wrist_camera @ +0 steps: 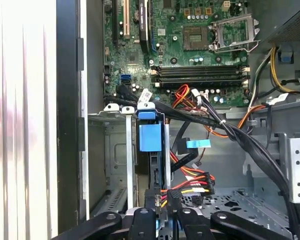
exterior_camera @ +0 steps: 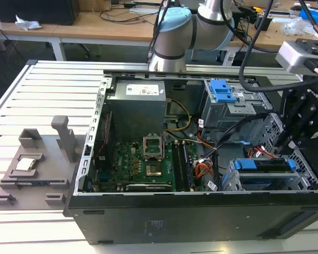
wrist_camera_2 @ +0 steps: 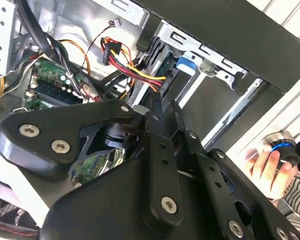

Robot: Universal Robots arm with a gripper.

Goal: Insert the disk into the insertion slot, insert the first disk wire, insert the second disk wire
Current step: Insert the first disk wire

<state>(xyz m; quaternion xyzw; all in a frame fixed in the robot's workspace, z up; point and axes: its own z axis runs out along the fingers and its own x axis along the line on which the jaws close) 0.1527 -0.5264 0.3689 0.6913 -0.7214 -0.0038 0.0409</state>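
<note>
The disk (exterior_camera: 265,165), silver in a bright blue carrier, sits in the insertion slot (exterior_camera: 232,181), the grey cage at the case's front corner on the exterior view's right. In the first wrist view the disk (wrist_camera: 151,137) is seen edge-on inside the slot (wrist_camera: 115,150). My gripper (exterior_camera: 282,145) hangs just above the disk's back end. In both wrist views its fingers stand part open, at the black plug of a red, yellow and black disk wire (wrist_camera: 190,186) at the disk's edge. The same gripper (wrist_camera_2: 161,107) and wire (wrist_camera_2: 140,67) appear in the second wrist view.
A taller grey bay with a blue latch (exterior_camera: 222,90) stands behind the slot. The motherboard (exterior_camera: 143,164) and power supply (exterior_camera: 137,106) lie further along the case. Black cable bundles (wrist_camera: 250,145) cross beside the slot. A person's hand (wrist_camera_2: 262,162) holds a round knob outside the case.
</note>
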